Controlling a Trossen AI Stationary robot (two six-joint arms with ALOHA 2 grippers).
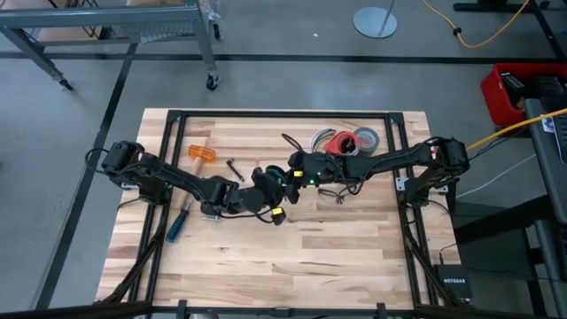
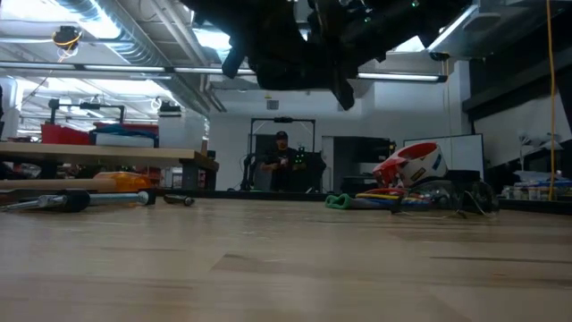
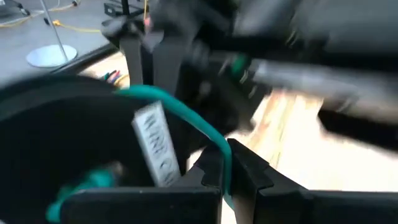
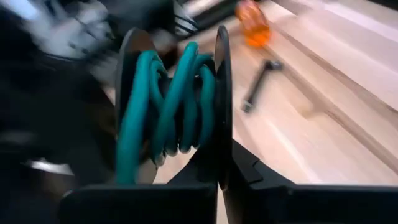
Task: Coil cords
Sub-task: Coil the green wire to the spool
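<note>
Teal-green cord [image 4: 168,106] is the thing at work here, and both arms meet over the middle of the table [image 1: 292,266] to handle it.

From the high view, the left gripper [image 1: 276,197] and the right gripper [image 1: 299,173] hang just beside each other above the centre of the wood. An orange-headed mallet [image 1: 201,153] lies to the far left, a blue-handled screwdriver [image 1: 177,225] to the near left, and a small dark hex key [image 1: 235,168] to the right of both. Red and grey tape rolls [image 1: 350,140] sit at the far side, close behind the right arm.

From the low view, both grippers are dark shapes high above the table, so the cord is in the air and does not rest on the wood. A person [image 2: 281,161] stands far back in the room.

In the left wrist view, the left fingers are pressed together on one strand of the cord, and the black spool beside it carries a white label [image 3: 155,146].

In the right wrist view, the right fingers are closed on the rim of the black spool, which has several loops wound on it.

I judge that the step is to lay one more loop. The left arm should guide the strand around with light tension and the right should keep the spool steady. The grippers are very close and could collide; the tape rolls leave little room behind.
</note>
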